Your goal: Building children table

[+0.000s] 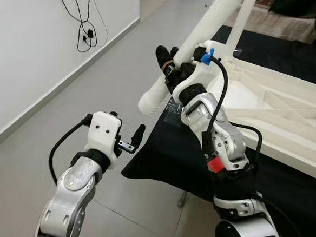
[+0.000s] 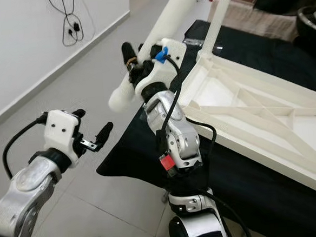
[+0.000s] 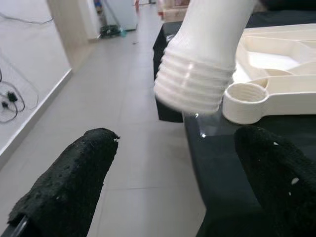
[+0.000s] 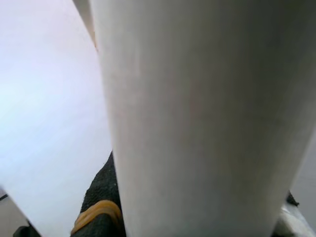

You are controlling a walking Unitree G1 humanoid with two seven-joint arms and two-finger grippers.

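Nearest, left gripper (image 1: 131, 139) wide open, empty, low over the grey floor (image 1: 106, 73). Further on, right gripper (image 1: 169, 63) clamped around the white table leg (image 1: 205, 23), ridged end just off the upturned tabletop's (image 1: 276, 99) corner socket (image 3: 245, 101), on black cloth (image 1: 165, 150).

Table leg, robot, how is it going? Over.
Right gripper shut on table leg. Threaded end beside corner socket, not in. Left gripper open, off it. Nothing blocking.

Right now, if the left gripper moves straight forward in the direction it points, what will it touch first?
Probably the threaded end of the white table leg, which hangs just ahead of the open left gripper; the tabletop's corner socket sits right beside it. Depth is uncertain.
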